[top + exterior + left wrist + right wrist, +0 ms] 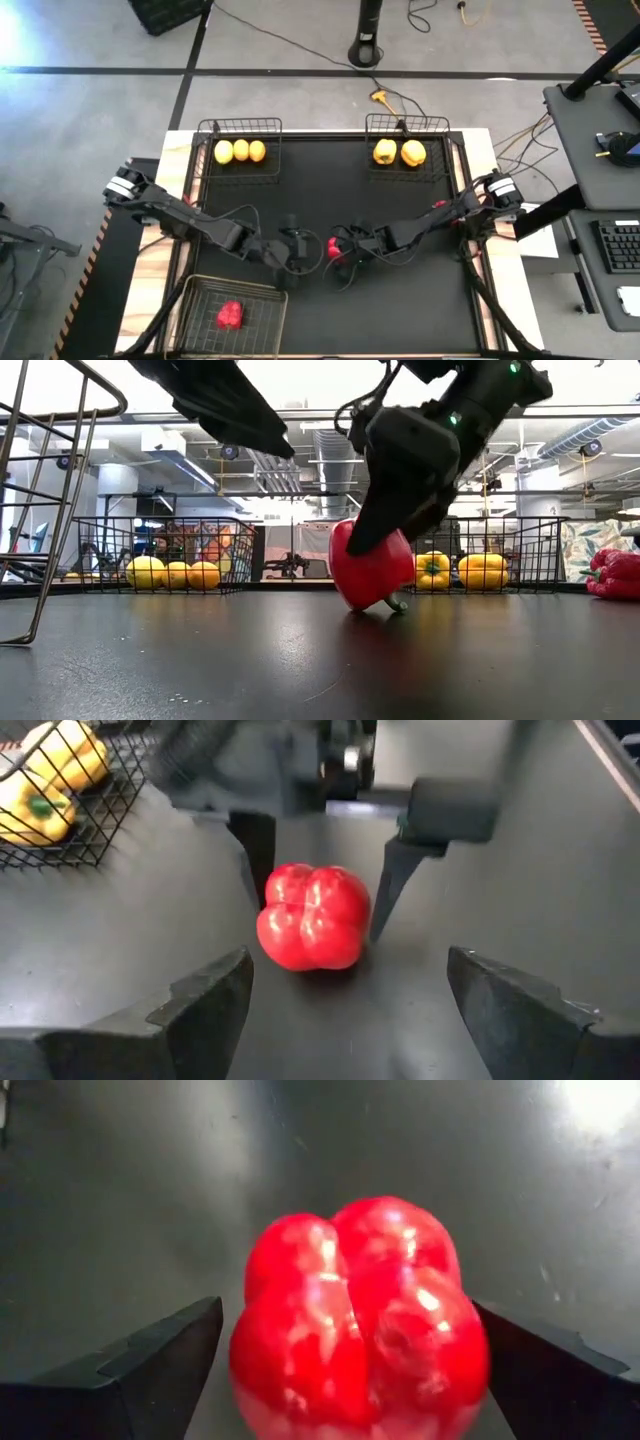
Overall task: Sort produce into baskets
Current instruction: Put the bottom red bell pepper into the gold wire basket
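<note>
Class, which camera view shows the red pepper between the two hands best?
The left wrist view: the whole red pepper sits between the right hand's fingers. The right wrist view crops it, the low view half hides it, the high view shows a speck.

I see a glossy red pepper (312, 917) on the black mat (330, 205); yellow fruits (240, 151) in a black wire basket (238, 128).

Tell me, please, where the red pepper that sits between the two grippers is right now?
In the high view the red pepper sits on the black mat near the table's middle, between the right gripper's open fingers, with the left gripper open just beside it.
</note>
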